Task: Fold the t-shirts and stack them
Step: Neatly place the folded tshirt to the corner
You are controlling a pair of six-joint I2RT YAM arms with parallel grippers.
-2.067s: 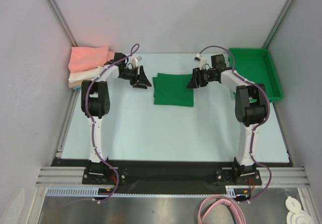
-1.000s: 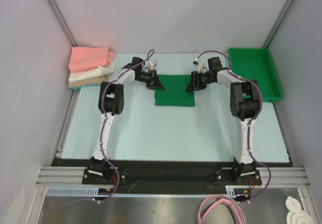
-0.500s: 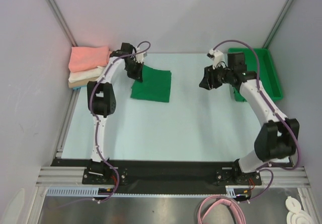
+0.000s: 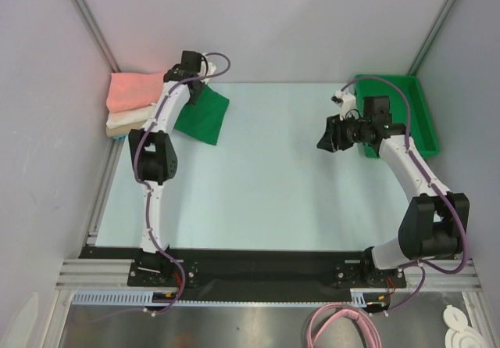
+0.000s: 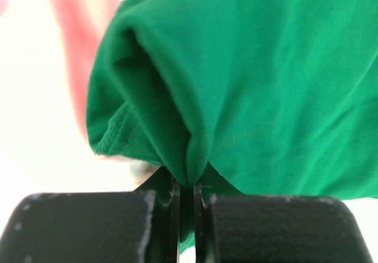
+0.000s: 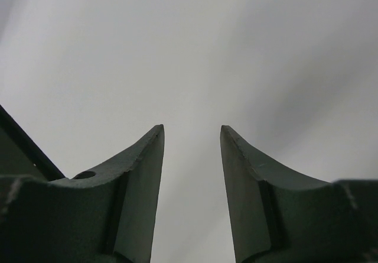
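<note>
Cloth fills the left wrist view: the left gripper [image 5: 186, 183] is pinched tight on a folded edge of the green shirt [image 4: 202, 116], its jaws parted only by the fabric's thickness. The shirt is at the far left of the table [image 4: 258, 199], gripped at its far end. The rest slopes down toward the near right, and I cannot tell whether its low edge touches the table.

The coming move turns on one relation. The stack [image 4: 134, 107] lies directly left of that gripper, just beside it, in the far left corner. The pink shirt [image 4: 137, 88] is on top, the white shirt [image 4: 131, 116] under it, then the tan shirt [image 4: 123, 130], and a blue one at the bottom. The stack's long axis runs left to right along the far edge, while the green shirt's runs on a diagonal, so I judge it needs a turn before landing on the pink shirt. The left arm is by far the nearer.

The right gripper [image 6: 192, 134] stands about half open with nothing between its jaws. It is well apart from the stack, near the far right edge, just beside the bin [image 4: 410, 102].

No brand, label or writing is readable.
</note>
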